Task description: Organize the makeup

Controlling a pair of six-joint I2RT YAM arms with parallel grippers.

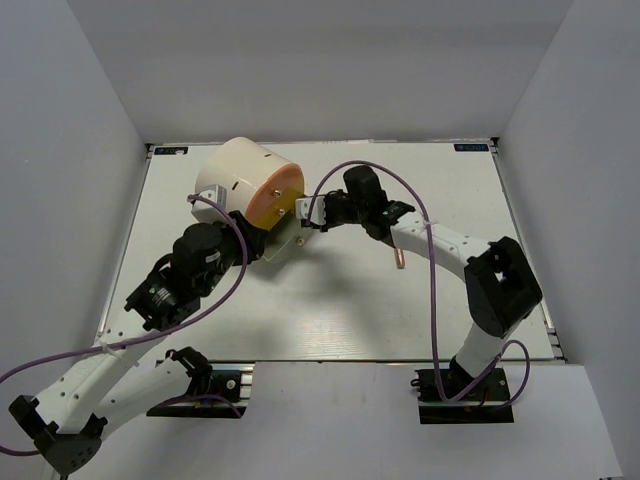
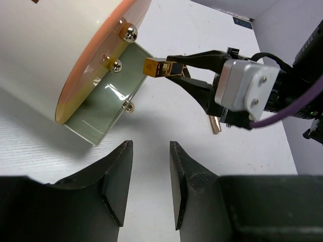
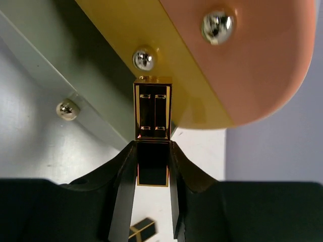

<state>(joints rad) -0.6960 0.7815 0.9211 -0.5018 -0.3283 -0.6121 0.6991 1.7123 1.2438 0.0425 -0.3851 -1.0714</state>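
A gold-and-black lipstick [image 3: 152, 131] is pinched between the fingers of my right gripper [image 3: 152, 147], its gold end close to the orange front [image 3: 242, 60] of the big cream cylinder [image 1: 240, 180]. The left wrist view shows the same lipstick [image 2: 159, 67] held above the cylinder's pulled-out clear drawer [image 2: 108, 96]. Another lipstick [image 3: 141, 229] lies on the table under the right gripper. A slim rose-gold tube [image 1: 398, 258] lies on the table beside the right arm. My left gripper [image 2: 150, 156] is open and holds nothing, high over the table just in front of the drawer.
Round gold knobs [image 3: 218, 24] stud the cylinder's orange front. The right arm [image 1: 470, 260] arches over the middle right of the white table [image 1: 350, 310]. Grey walls close in on three sides.
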